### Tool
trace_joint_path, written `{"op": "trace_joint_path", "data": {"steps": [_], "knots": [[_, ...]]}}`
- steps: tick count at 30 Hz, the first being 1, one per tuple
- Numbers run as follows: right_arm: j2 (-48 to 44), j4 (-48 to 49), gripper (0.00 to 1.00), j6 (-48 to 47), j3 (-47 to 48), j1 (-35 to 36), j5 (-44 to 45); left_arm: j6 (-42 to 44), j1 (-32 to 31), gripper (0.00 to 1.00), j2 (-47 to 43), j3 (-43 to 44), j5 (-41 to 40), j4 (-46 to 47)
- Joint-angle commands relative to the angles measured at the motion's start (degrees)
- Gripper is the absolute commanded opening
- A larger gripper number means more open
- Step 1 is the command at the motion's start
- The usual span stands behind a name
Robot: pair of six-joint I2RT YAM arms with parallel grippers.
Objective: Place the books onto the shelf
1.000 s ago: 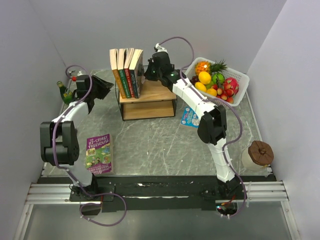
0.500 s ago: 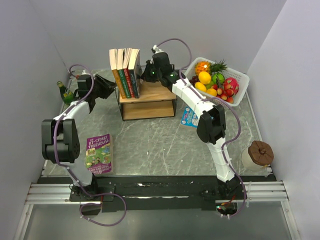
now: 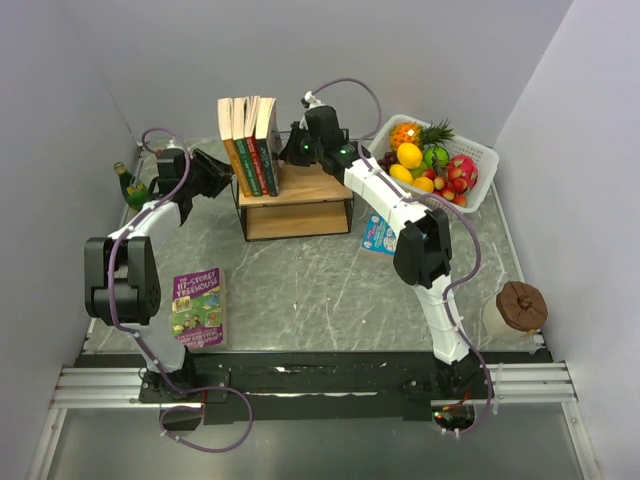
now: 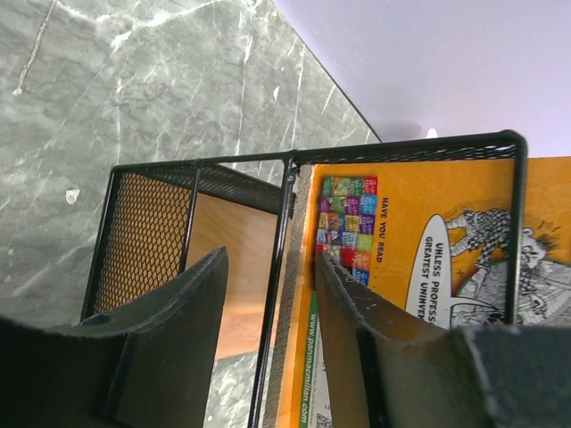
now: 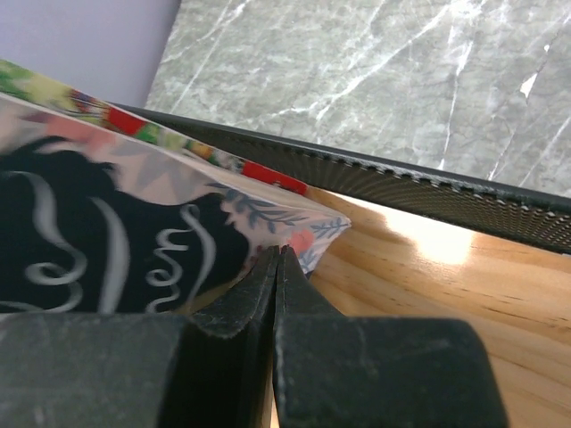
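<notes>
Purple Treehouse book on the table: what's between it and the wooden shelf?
Only bare grey marble tabletop between the purple paperback book and the black-framed wooden shelf, in the top view.

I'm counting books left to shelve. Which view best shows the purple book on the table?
Top external: the purple book lies flat, cover up, fully in frame. Neither wrist view shows it; both face the shelf.

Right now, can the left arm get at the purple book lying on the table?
Probably yes: the purple book lies uncovered beside that arm's base, nothing on it. The left gripper, open and empty, is up at the shelf and would have to fold back.
</notes>
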Motion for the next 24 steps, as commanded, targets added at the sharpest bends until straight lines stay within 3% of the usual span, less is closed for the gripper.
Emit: {"op": "trace_joint_path", "data": {"steps": [1,24], "knots": [[-3.42,2.45,0.00,0.30,-3.00,-0.73,0.77,0.81,-0.07,0.50,-1.95,2.23,-0.39,-0.07],[-15.72,4.20,0.00,-1.64,-17.33,-1.09,4.38,2.30,0.54,0.52,-10.03,-1.46,-5.57,-5.17]]}}
